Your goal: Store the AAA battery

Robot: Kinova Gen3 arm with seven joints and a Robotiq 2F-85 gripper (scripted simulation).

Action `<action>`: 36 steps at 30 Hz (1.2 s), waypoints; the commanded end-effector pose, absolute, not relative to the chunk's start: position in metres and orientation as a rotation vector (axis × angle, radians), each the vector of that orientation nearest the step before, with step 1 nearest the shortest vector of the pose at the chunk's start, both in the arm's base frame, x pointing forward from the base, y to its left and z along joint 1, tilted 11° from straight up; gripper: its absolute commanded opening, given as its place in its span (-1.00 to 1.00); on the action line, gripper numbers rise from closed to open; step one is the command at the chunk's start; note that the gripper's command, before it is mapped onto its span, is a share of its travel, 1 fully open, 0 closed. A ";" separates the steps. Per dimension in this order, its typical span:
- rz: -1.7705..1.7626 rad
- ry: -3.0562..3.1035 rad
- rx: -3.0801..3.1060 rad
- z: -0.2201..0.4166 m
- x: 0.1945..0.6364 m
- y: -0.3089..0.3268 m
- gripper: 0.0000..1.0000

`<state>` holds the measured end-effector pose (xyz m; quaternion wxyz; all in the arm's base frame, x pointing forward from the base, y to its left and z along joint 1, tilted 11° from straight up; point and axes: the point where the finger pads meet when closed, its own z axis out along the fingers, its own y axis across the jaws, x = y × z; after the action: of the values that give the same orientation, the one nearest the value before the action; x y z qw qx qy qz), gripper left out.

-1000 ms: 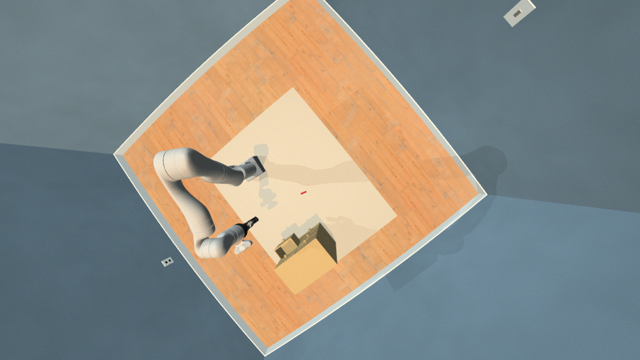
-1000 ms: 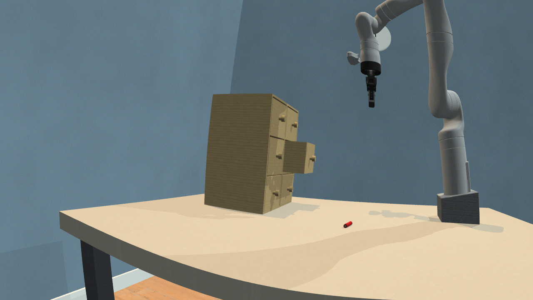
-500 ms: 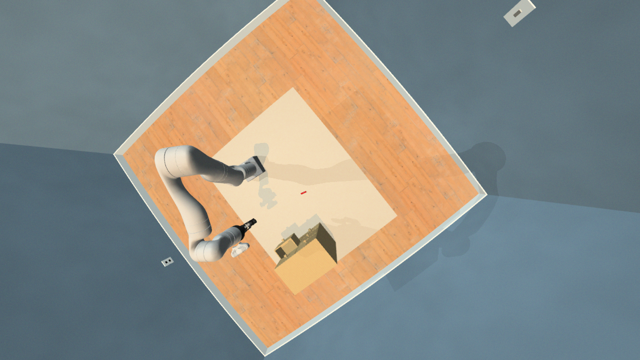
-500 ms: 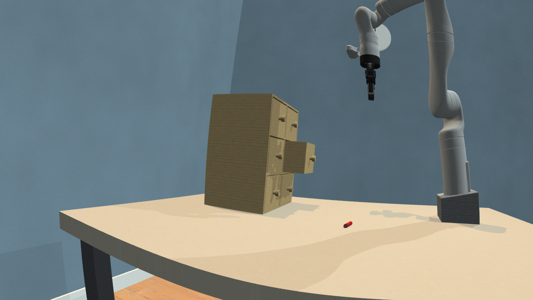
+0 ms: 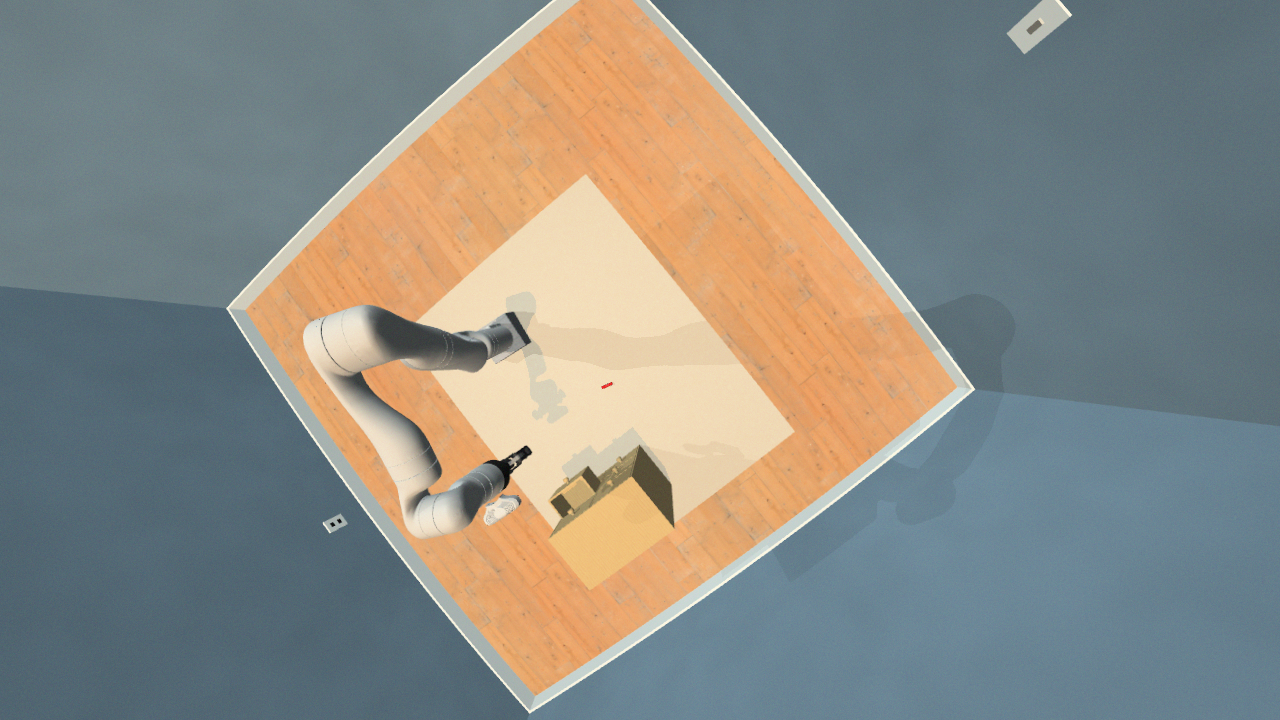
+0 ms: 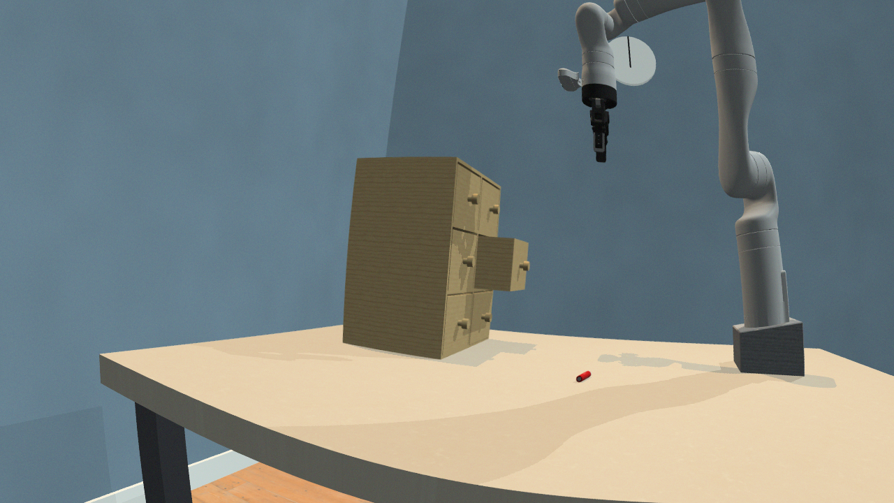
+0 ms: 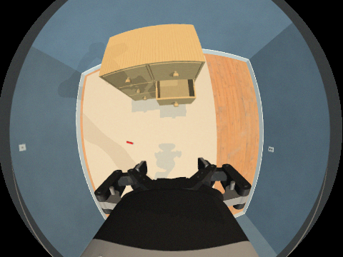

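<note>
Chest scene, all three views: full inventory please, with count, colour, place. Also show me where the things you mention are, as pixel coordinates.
chest (image 5: 617,537) (image 6: 399,256) (image 7: 153,46): 1, wooden tan, on the table
drawers: 6, tan, two columns of three; one middle drawer (image 5: 572,490) (image 6: 494,263) (image 7: 176,101) pulled out, others in
battery (image 5: 606,385) (image 6: 584,376) (image 7: 129,143): 1, red, on the table before the chest
table (image 5: 581,232) (image 6: 375,400) (image 7: 107,114): 1, cream, on wooden floor
wall plates: 2, pale, on walls
round disc (image 6: 640,59): 1, pale, behind arm
arm: 1, pale grey, dark base
pincer (image 5: 528,451) (image 6: 601,157) (image 7: 172,165): 1, black, open, above table height

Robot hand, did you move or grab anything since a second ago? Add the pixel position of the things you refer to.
The gripper (image 5: 526,451) (image 6: 601,156) (image 7: 172,165) went up and closer to the chest (image 5: 613,537) (image 6: 399,250) (image 7: 153,50). It's open and grabbed nothing. The red battery (image 5: 606,385) (image 6: 583,376) (image 7: 129,143), the chest and its pulled-out drawer (image 5: 572,492) (image 6: 494,263) (image 7: 184,101) stayed put.
</note>
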<state>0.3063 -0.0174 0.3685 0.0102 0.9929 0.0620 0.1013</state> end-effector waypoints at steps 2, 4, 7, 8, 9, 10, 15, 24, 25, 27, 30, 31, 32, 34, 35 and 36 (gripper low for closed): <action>0.312 0.183 3.100 0.372 0.332 -0.009 1.00; 0.312 0.183 3.100 0.372 0.332 -0.009 1.00; 0.299 0.183 3.103 0.374 0.341 -0.001 1.00; 0.298 0.183 3.104 0.374 0.343 0.001 1.00; 0.296 0.183 3.104 0.375 0.345 0.003 1.00; 0.295 0.183 3.104 0.375 0.347 0.004 1.00; 0.299 0.183 3.103 0.376 0.351 0.006 1.00; 0.301 0.181 3.103 0.375 0.351 0.006 1.00; 0.302 0.180 3.103 0.375 0.351 0.006 1.00; 0.304 0.177 3.103 0.375 0.352 0.006 1.00; 0.310 0.170 3.103 0.375 0.354 0.006 1.00; 0.313 0.167 3.103 0.375 0.354 0.006 1.00; 0.314 0.164 3.103 0.375 0.355 0.006 1.00; 0.314 0.156 3.104 0.374 0.355 0.006 1.00; 0.315 0.152 3.104 0.374 0.356 0.006 1.00; 0.315 0.147 3.105 0.374 0.356 0.006 1.00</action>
<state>0.3532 0.0075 0.3741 0.0067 0.9938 0.0512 0.0987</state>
